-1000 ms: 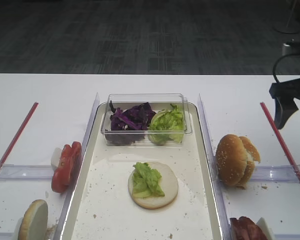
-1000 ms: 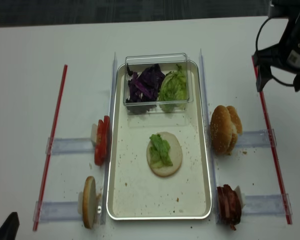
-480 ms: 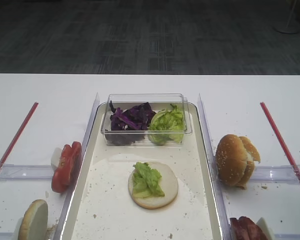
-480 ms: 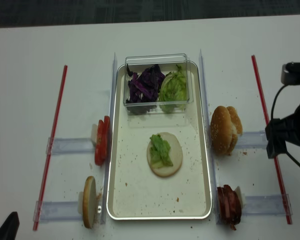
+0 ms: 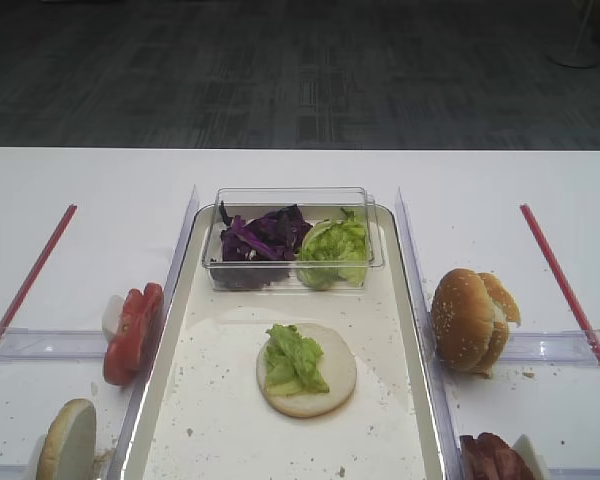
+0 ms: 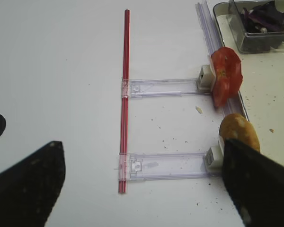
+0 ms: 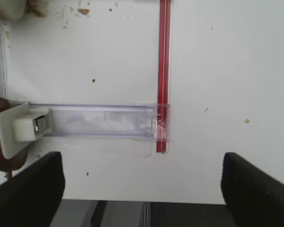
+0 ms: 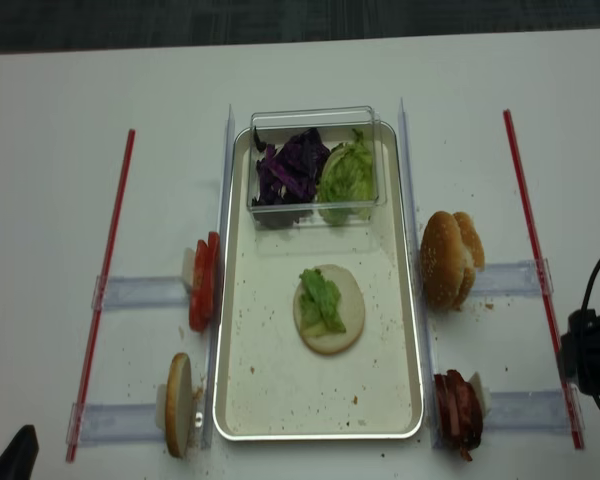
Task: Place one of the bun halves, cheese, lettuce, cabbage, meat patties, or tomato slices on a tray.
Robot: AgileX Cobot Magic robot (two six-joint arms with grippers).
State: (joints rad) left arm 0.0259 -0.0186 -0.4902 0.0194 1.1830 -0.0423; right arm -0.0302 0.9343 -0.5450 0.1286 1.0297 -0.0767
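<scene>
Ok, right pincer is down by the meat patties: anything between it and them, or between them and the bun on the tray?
Nothing visible blocks either path. Between the right pincer and the meat patties lie only the red rod and the flat clear holder strip. From there to the bun half is just the tray rim and bare tray floor.

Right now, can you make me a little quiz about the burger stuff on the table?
1. True or false: the lettuce piece lies on a bun half in the tray.
2. What shares the clear tub with green leaves? A) tomato slices B) purple cabbage C) meat patties
3. Fill in: the tomato slices stand to the ____ of the tray.

Key: 1 true; 2 B; 3 left
</scene>
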